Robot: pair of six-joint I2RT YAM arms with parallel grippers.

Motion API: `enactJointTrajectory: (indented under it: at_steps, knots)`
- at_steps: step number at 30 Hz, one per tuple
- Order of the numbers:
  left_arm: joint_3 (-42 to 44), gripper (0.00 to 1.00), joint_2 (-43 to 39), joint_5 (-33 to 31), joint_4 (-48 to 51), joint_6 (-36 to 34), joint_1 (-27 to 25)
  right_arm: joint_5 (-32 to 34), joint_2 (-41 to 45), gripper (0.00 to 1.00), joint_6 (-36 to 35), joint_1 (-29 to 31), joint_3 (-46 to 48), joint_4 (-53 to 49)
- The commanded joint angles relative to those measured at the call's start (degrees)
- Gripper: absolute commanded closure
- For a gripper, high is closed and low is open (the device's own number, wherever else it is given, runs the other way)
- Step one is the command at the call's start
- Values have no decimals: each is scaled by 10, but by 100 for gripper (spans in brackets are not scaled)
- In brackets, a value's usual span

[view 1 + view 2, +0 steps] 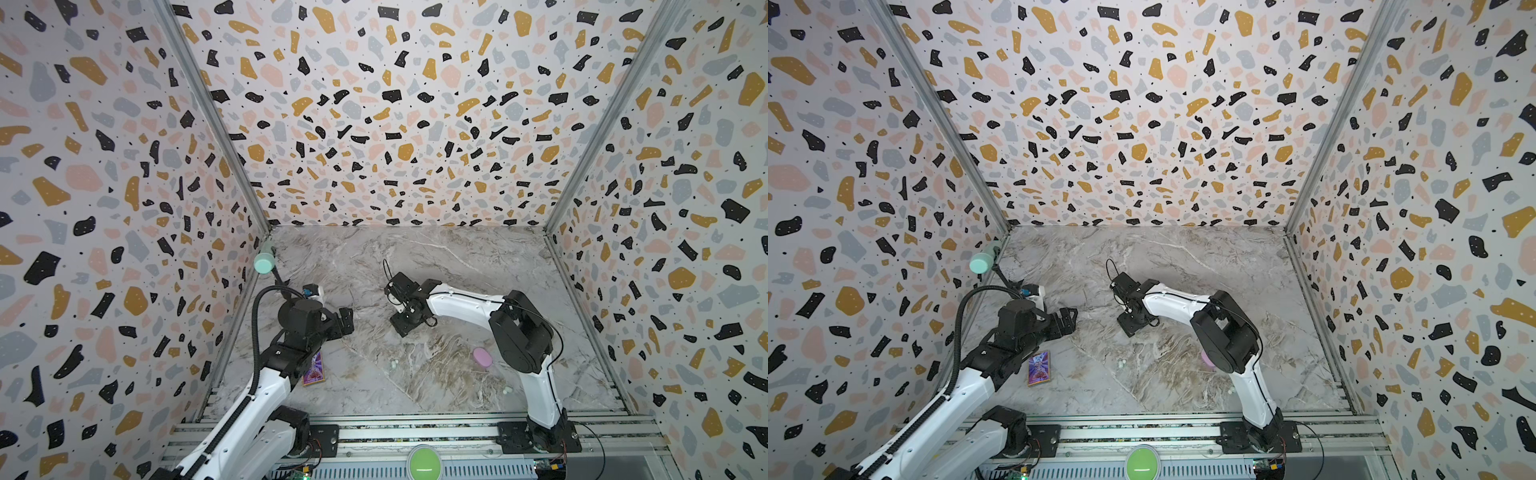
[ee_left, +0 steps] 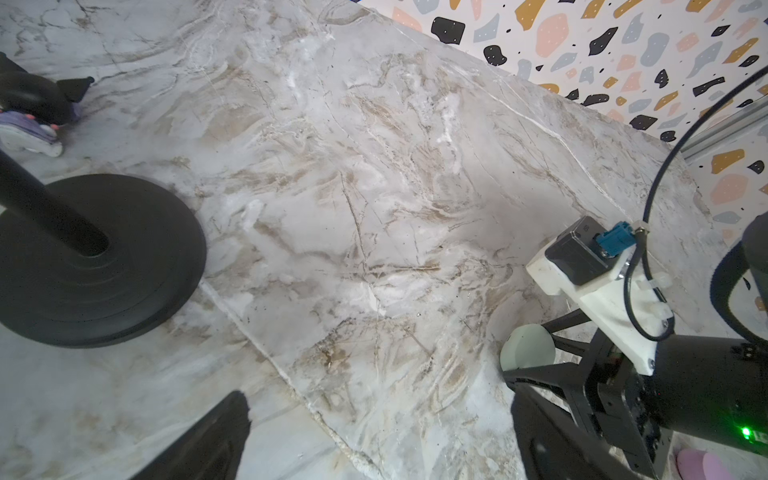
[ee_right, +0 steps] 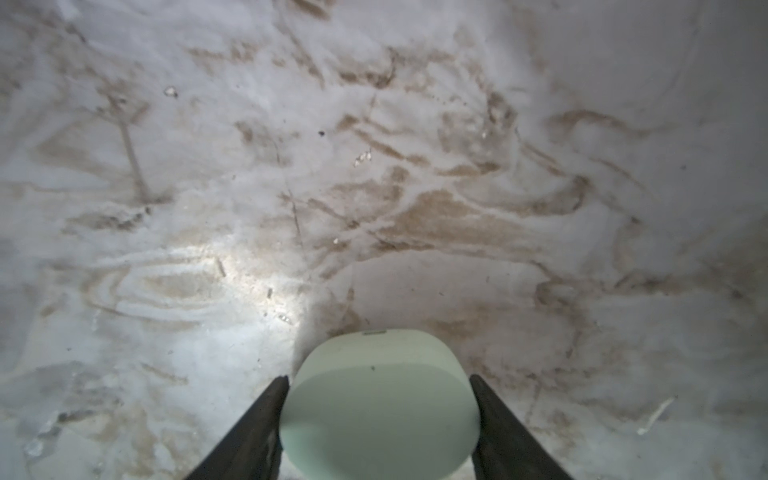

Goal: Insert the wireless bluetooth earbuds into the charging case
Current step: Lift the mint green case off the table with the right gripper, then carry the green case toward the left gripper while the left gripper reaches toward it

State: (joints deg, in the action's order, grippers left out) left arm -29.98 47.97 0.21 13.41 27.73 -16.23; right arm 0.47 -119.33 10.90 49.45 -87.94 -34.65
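A colourful card (image 1: 1039, 368) lies near the left edge of the marble bench (image 1: 415, 257); a green button (image 1: 424, 462) sits on the front rail (image 1: 457, 432).

Lab robot test cell, bay was boxed in by terrazzo-print wall panels (image 1: 395, 104), aluminium framing (image 1: 221, 124) at the corners, marble-print tabletop (image 1: 436, 257), left arm (image 1: 266, 390) and right arm (image 1: 540, 395) were bolted to a front rail (image 1: 415, 434), green push button (image 1: 424, 463).

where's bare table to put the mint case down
Free: the back of the table, from the right gripper to the rear wall. Front middle is mostly bare, bordered by the card, mint earbuds and pink case. Crowded: left edge, around the stand and left gripper.
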Motion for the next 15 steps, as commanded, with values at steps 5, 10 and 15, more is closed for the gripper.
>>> enactJointTrajectory:
  at_steps: [5, 10, 15]
  knots:
    - [8, 0, -6, 17, -18, -22, 1, 8, 10, 38, 4, -1, -23, -6]
    - [10, 0, -6, 27, -25, -30, 1, 9, 15, 42, 7, -2, -21, -10]
    - [19, 0, -9, 50, -51, -43, -6, 11, 47, 44, 17, -8, -9, -22]
